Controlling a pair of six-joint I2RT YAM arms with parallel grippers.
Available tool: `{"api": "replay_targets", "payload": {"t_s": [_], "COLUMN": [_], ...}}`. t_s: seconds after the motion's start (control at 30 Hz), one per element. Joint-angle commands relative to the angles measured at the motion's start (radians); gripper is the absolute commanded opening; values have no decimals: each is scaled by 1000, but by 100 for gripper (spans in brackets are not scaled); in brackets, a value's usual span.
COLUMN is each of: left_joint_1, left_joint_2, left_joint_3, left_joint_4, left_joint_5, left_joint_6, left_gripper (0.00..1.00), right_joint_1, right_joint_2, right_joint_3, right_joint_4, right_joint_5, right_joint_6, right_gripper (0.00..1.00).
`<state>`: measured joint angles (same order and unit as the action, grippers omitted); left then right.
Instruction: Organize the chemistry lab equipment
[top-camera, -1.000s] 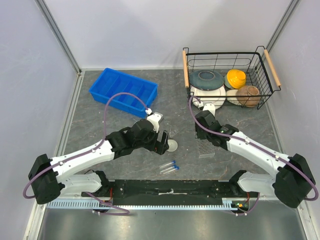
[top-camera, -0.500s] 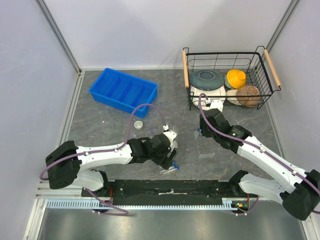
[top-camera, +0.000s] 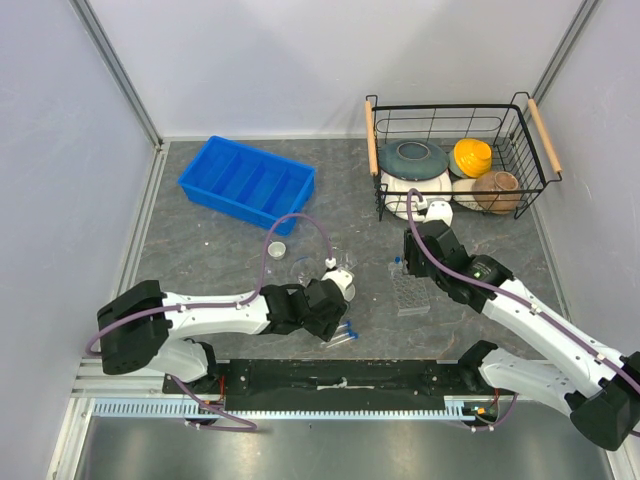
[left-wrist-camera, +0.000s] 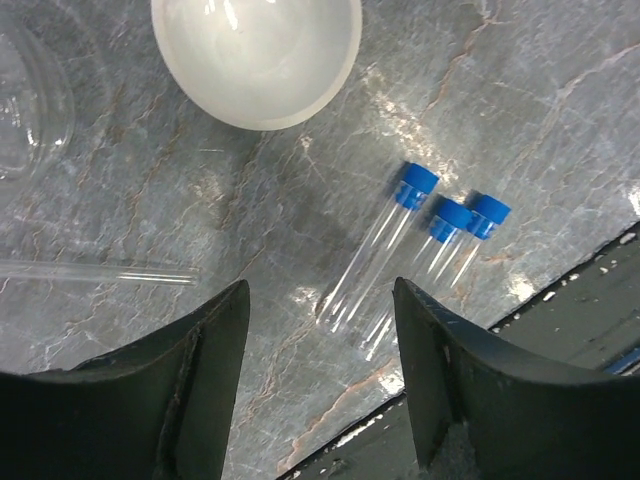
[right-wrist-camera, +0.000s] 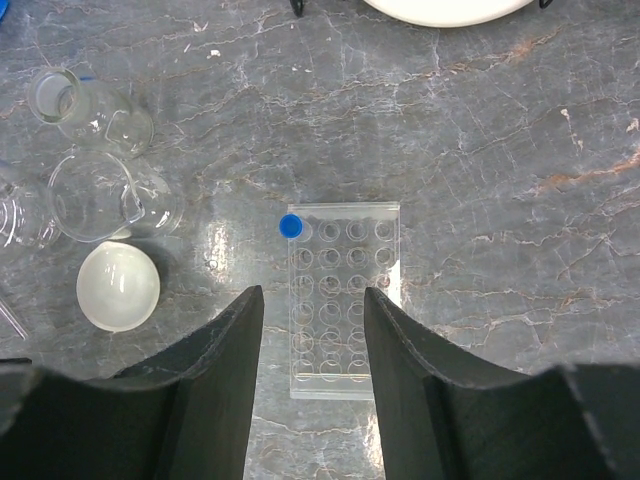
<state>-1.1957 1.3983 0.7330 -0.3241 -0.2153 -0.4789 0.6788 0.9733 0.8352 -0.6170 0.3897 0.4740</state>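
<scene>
Three blue-capped tubes lie side by side on the table near its front edge. My left gripper hangs open just above their clear ends and holds nothing. A white round dish and a thin glass rod lie beyond them. My right gripper hovers open over the clear tube rack, which holds one blue-capped tube in a corner hole. A glass flask and a beaker stand left of the rack. The tiny white cup sits alone.
A blue divided tray lies at the back left. A wire basket with ceramic bowls and plates stands at the back right, close behind the right arm. The black rail runs along the near edge, just past the tubes.
My left arm swung toward the near edge and came down over the lying tubes, its jaws narrowing. My right arm shifted slightly forward over the rack.
</scene>
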Motion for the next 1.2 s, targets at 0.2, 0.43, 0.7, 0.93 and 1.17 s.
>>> {"api": "replay_targets", "payload": {"t_s": [0.2,0.43,0.7,0.93,1.17], "left_joint_1": [-24,-39,-47,-53,-62], "left_joint_2": [30,48,79,88,54], "left_joint_3": [-27,-30,-32,-30,-14], "left_joint_4": [53,65,77,76,42], "left_joint_5": [-76,-75,-67,-52,-44], "left_joint_6": [-47,-50,-52,-46,-17], "left_gripper": [62,60,50,24,4], "right_joint_1": [1,1,1,1,2], "right_joint_2": [-12,-7,1,-12,-27], "right_joint_3": [-16,-18,-21,-36,-44], "right_joint_4": [2,5,8,13,8], "right_joint_5": [-17,-20,-23,-25,-29], "right_joint_6": [-2,-2,-3,9,21], "right_gripper": [52,52,51,50,49]}}
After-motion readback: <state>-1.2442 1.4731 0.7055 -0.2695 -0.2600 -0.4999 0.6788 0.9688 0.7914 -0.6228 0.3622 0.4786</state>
